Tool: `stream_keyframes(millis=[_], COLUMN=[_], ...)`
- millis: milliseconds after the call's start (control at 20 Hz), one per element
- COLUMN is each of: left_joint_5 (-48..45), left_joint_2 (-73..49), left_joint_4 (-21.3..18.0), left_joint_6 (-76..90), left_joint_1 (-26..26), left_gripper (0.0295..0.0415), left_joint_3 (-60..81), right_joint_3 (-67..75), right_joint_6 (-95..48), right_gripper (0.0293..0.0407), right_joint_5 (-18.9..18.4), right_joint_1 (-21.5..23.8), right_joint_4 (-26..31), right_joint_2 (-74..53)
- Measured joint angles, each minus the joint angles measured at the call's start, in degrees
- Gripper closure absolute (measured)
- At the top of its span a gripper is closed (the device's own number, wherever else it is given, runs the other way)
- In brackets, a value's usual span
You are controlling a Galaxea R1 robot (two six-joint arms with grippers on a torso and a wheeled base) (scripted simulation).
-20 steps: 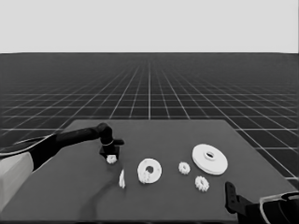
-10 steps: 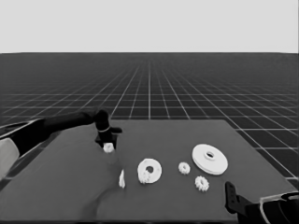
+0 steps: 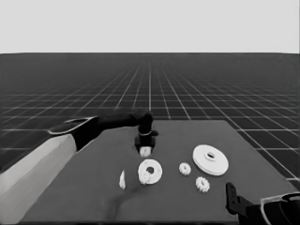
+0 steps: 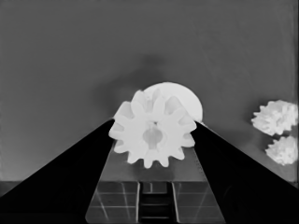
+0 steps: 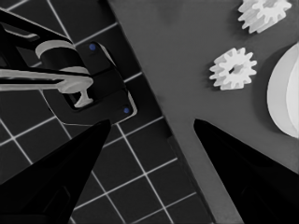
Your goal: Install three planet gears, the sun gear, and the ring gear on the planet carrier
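My left gripper hangs just behind the planet carrier, the smaller round part, shut on a planet gear. In the left wrist view that gear sits between the fingers of the left gripper, with the smaller round part beyond it. A lumpy gear seems to rest on the carrier's near rim. Two more gears lie loose beside the ring gear, the larger round part. My right gripper waits open at the table's near right corner.
A thin white piece stands left of the carrier. The right wrist view shows both loose gears, the larger round part's edge, the table's edge and dark machinery over the floor grid.
The left gripper lifted a gear from the table's left part and carried it right, close to the smaller round part. The right arm stayed still.
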Motion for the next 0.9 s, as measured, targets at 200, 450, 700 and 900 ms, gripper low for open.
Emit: stream_keyframes(millis=[200,450,700,900], left_joint_5=[-2.44,-4.05,-4.18,-4.19], left_joint_2=[1.59,2.64,2.71,2.72], left_joint_4=[4.89,7.02,7.17,7.18], left_joint_6=[2.15,3.78,3.88,3.89], left_joint_1=[5.43,8.03,8.2,8.2], left_gripper=[0.0398,0.0398,0.0339,0.0326], left_joint_3=[-4.26,-7.36,-7.58,-7.59], right_joint_3=[0.0,0.0,0.0,0.0], right_joint_6=[0.0,0.0,0.0,0.0], right_gripper=[0.0315,0.0315,0.0315,0.0315], right_joint_5=[0.0,0.0,0.0,0.0], right_joint_1=[0.0,0.0,0.0,0.0], right_joint_4=[0.0,0.0,0.0,0.0], right_joint_2=[0.0,0.0,0.0,0.0])
